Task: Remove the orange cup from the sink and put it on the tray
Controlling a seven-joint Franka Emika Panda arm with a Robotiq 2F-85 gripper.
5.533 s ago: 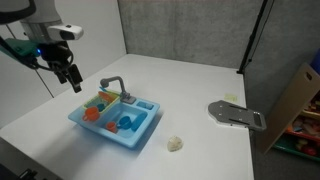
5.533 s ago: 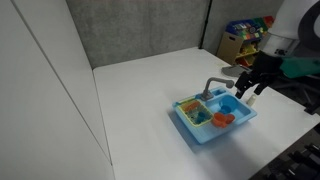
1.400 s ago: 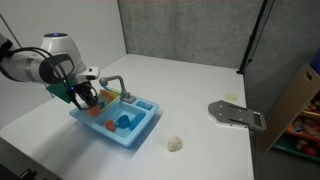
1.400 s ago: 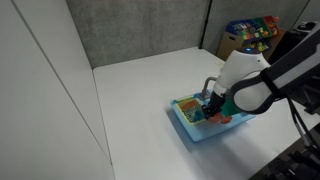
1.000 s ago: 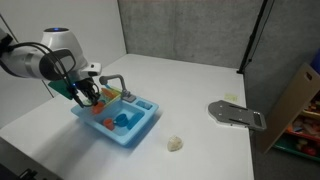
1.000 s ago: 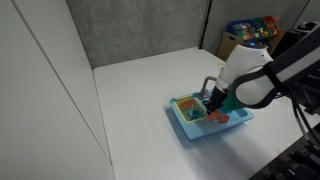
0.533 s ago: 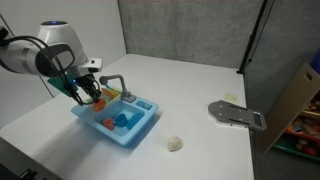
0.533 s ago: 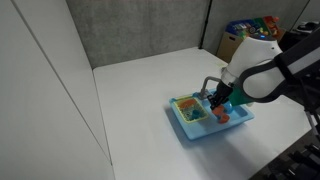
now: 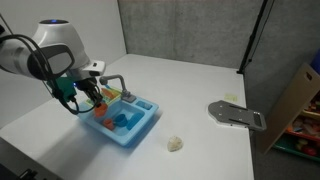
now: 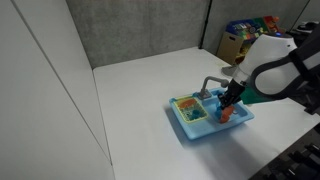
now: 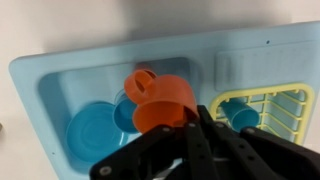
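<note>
The orange cup [image 11: 160,102] hangs just above the left basin of the light-blue sink [image 11: 30,80], pinched at its rim by my shut gripper [image 11: 190,125]. In both exterior views the cup [image 9: 100,98] [image 10: 226,113] shows as a small orange spot under the gripper [image 9: 92,100] [image 10: 230,102], over the sink [image 9: 140,130] [image 10: 190,125]. The flat grey tray [image 9: 235,115] lies far off on the white table and holds nothing.
A blue plate [image 11: 95,135] and a small blue cup lie in the basin below. A yellow rack [image 11: 270,97] with a blue cup [image 11: 245,115] fills the other basin. The grey faucet [image 9: 112,82] stands at the sink's back. A beige lump [image 9: 175,144] lies between sink and tray.
The gripper went down into the sink, shut on the orange cup, and has lifted it a little out of the basin over the last second.
</note>
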